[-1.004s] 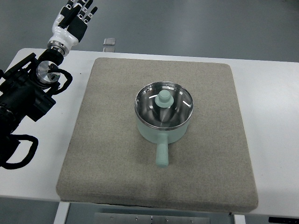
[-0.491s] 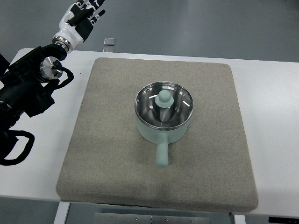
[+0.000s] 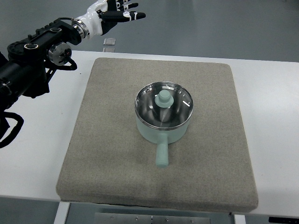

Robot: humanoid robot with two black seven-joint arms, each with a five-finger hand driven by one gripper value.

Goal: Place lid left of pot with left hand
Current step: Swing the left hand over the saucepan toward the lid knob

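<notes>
Mint saucepan (image 3: 163,125) mid-mat (image 3: 107,154), handle's long axis pointing 6 o'clock. Glass lid (image 3: 163,105) seated on it, knob up. Left hand (image 3: 114,10) at 11 o'clock, off the worktop (image 3: 271,116), fingers (image 3: 133,15) spread, empty.

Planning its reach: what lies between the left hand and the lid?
Top view: only bare mat between the left hand and the lid.

One pot (image 3: 163,122) sits on one mat (image 3: 112,154), at the mat's centre. One lid (image 3: 164,105) rests on the pot. One robot hand (image 3: 114,10) shows at eleven o'clock. One table (image 3: 273,116) lies under everything.
</notes>
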